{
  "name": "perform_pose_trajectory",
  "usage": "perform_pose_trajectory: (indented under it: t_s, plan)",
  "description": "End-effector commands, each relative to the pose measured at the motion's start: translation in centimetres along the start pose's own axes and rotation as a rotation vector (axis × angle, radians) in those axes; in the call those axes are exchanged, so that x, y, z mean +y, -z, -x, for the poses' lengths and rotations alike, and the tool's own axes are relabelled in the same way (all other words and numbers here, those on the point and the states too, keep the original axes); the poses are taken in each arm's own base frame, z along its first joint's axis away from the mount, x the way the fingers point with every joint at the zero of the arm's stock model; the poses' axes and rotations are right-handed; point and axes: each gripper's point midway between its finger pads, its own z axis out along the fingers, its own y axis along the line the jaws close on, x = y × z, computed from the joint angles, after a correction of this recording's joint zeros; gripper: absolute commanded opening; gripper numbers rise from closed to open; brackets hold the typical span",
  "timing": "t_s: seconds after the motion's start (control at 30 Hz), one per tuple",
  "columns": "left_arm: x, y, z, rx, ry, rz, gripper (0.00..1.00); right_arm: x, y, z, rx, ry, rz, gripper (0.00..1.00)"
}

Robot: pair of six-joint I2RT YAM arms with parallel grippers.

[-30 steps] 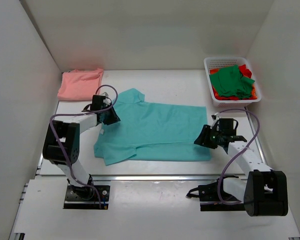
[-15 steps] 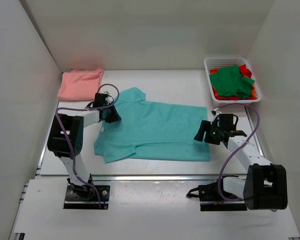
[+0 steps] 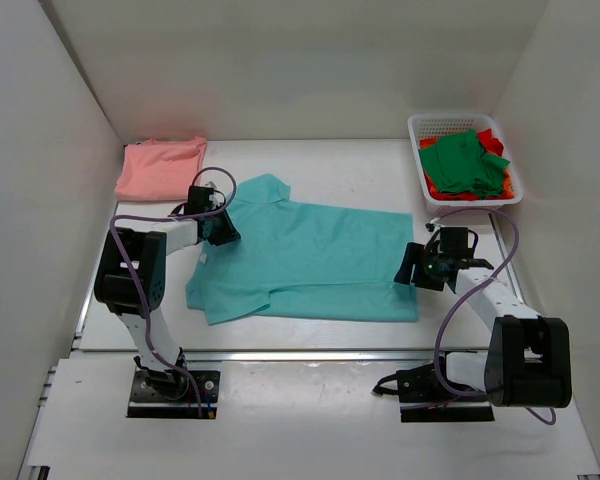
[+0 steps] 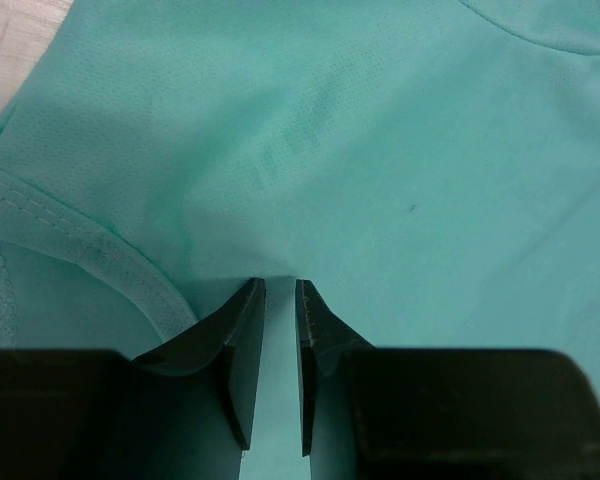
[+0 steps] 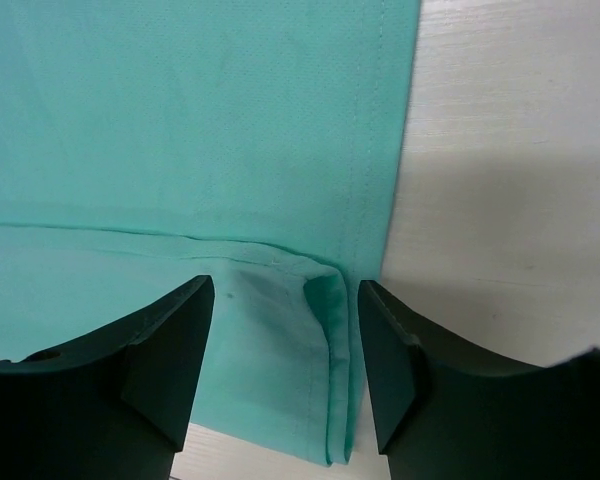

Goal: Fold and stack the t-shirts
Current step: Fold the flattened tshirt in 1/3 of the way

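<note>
The left tool [image 4: 280, 286] pinches the soft, floppy teal shirt [image 4: 410, 150]; the wide-apart right tool [image 5: 285, 288] should grab the hem [image 5: 327, 300] inside it.

The teal t-shirt [image 3: 310, 260] is a matt, fine-pored knit cloth with stitched hems, smooth but for soft puckers. The salmon-pink shirt [image 3: 160, 168], the green shirt [image 3: 465, 160] and the red shirt [image 3: 490, 137] are the same dull, soft cloth. The basket [image 3: 445, 122] is white plastic mesh with a faint sheen. The table [image 3: 330, 165] is white and smooth, faintly streaked close up. The left gripper [image 4: 280, 286] and right gripper [image 5: 285, 290] have matt black, plastic-looking fingers.
</note>
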Motion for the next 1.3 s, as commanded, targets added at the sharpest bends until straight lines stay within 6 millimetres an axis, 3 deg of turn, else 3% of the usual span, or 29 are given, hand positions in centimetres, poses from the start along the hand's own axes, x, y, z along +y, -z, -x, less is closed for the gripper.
perform_pose_trajectory:
  t_s: [0.0, 0.03, 0.17, 0.3, 0.43, 0.6, 0.83, 0.87, 0.9, 0.97, 1.0, 1.1, 1.27]
  plan:
    - [1.0, 0.0, 0.2, -0.007, 0.007, 0.04, 0.3, 0.0, -0.1, 1.3, -0.043, 0.025, 0.009, 0.57]
    - [1.1, 0.0, 0.0, -0.002, 0.009, 0.035, 0.3, 0.3, -0.3, 1.0, -0.032, 0.031, 0.021, 0.56]
    - [1.2, 0.1, 0.1, -0.008, 0.009, 0.04, 0.3, 0.3, -0.4, 1.2, -0.024, 0.023, 0.031, 0.36]
    - [1.0, 0.2, 0.4, -0.012, 0.007, 0.032, 0.3, 0.2, -0.4, 0.6, -0.014, 0.026, 0.033, 0.31]
    - [1.6, 0.3, 0.5, -0.02, 0.025, 0.05, 0.3, 0.4, -0.3, -0.2, 0.021, 0.005, 0.043, 0.12]
    - [2.7, 0.6, 0.8, -0.03, 0.037, 0.075, 0.31, 0.4, -0.1, -1.2, 0.058, -0.018, 0.046, 0.0]
    - [4.0, 1.4, 0.6, -0.045, 0.068, 0.095, 0.3, 0.4, 0.0, -1.9, 0.088, -0.024, 0.04, 0.01]
    - [4.3, 1.5, 0.8, -0.055, 0.075, 0.098, 0.3, 0.5, 0.1, -2.1, 0.099, -0.038, 0.042, 0.06]
    - [4.1, 1.6, 0.7, -0.056, 0.076, 0.094, 0.3, 0.6, 0.1, -2.3, 0.11, -0.041, 0.047, 0.24]
    - [4.0, 1.6, 0.6, -0.051, 0.076, 0.092, 0.3, 0.9, 0.3, -1.9, 0.086, -0.037, 0.057, 0.45]
    - [3.9, 1.6, 0.5, -0.048, 0.074, 0.081, 0.3, 1.2, 0.6, -1.9, 0.075, -0.038, 0.057, 0.51]
    - [3.5, 1.8, 0.7, -0.058, 0.066, 0.079, 0.3, 1.0, 1.2, -1.5, 0.041, -0.025, 0.04, 0.53]
    - [3.6, 1.4, 0.1, -0.042, 0.064, 0.076, 0.3, 1.0, 1.1, -2.4, 0.073, -0.034, 0.057, 0.35]
